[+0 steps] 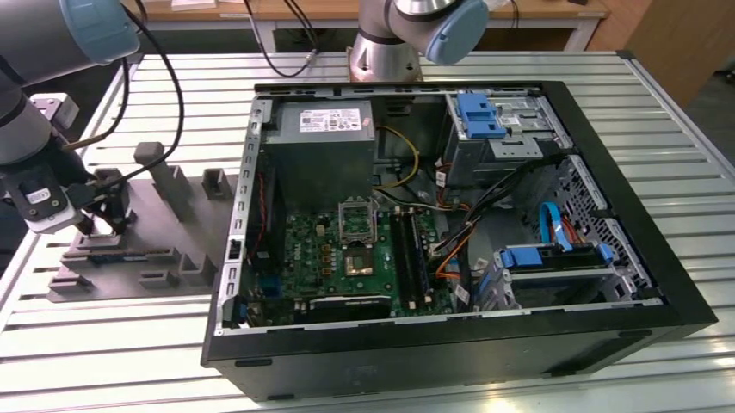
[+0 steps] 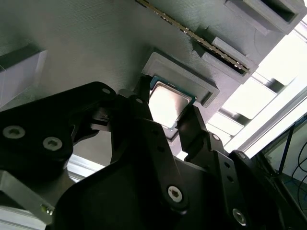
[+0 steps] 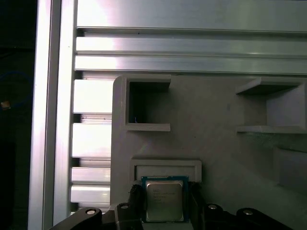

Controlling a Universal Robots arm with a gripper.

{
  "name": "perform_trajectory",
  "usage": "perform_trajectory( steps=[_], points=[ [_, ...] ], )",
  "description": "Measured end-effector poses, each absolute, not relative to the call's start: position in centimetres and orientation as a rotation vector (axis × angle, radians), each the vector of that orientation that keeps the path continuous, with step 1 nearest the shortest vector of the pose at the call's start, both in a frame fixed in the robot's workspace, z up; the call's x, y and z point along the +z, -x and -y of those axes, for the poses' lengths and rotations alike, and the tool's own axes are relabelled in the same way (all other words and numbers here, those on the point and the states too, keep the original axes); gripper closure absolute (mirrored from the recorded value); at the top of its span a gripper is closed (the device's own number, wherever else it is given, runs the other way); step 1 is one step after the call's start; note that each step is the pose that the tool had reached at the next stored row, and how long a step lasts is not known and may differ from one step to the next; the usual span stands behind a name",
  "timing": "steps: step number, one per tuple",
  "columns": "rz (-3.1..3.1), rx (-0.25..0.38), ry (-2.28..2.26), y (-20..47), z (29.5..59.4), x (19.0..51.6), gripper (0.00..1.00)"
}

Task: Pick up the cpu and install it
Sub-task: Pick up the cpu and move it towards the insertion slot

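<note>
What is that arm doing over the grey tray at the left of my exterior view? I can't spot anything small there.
Observer: In the first wrist view, the gripper is right at the cpu, a small square chip with a shiny metal top.
Operator: Is the chip just lying loose?
Observer: No. The second wrist view shows it seated in a raised, framed pocket of the grey holder, with the gripper straddling it.
Operator: Is anything else stored near it?
Observer: Yes. In the second wrist view a long thin board stands on edge in a slot just beyond the chip's pocket.
</note>
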State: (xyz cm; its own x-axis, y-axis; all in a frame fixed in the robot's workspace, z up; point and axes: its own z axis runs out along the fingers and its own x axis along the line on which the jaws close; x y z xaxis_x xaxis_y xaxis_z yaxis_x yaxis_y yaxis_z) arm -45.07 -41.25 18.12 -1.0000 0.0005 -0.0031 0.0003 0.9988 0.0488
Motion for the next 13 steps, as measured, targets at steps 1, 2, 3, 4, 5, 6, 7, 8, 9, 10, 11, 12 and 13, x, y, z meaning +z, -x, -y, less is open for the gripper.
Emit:
perform_trajectory(
  steps=[1, 2, 3, 4, 5, 6, 7, 8, 9, 10, 11, 12, 13],
  points=[
    [-3.138, 0.077, -0.001, 45.07, 41.25, 18.12, 0.5],
    [-3.138, 0.077, -0.001, 45.07, 41.25, 18.12, 0.5],
    [-3.138, 0.077, -0.001, 45.07, 41.25, 18.12, 0.49],
    [-3.138, 0.077, -0.001, 45.07, 41.25, 18.12, 0.49],
    [-3.138, 0.077, -0.001, 45.07, 41.24, 18.12, 0.42],
    [-3.138, 0.077, -0.001, 45.07, 41.24, 18.12, 0.42],
    [-3.137, 0.077, -0.001, 45.07, 41.24, 18.14, 0.42],
    [-3.137, 0.077, -0.001, 45.06, 41.24, 18.16, 0.42],
    [-3.137, 0.077, -0.001, 45.07, 41.25, 18.19, 0.42],
    [-3.138, 0.076, -0.001, 45.07, 41.25, 18.24, 0.42],
    [-3.138, 0.077, -0.001, 45.07, 41.24, 18.27, 0.42],
    [-3.137, 0.077, -0.001, 45.07, 41.24, 18.29, 0.42],
    [-3.137, 0.077, -0.001, 45.07, 41.24, 18.3, 0.42]
  ],
)
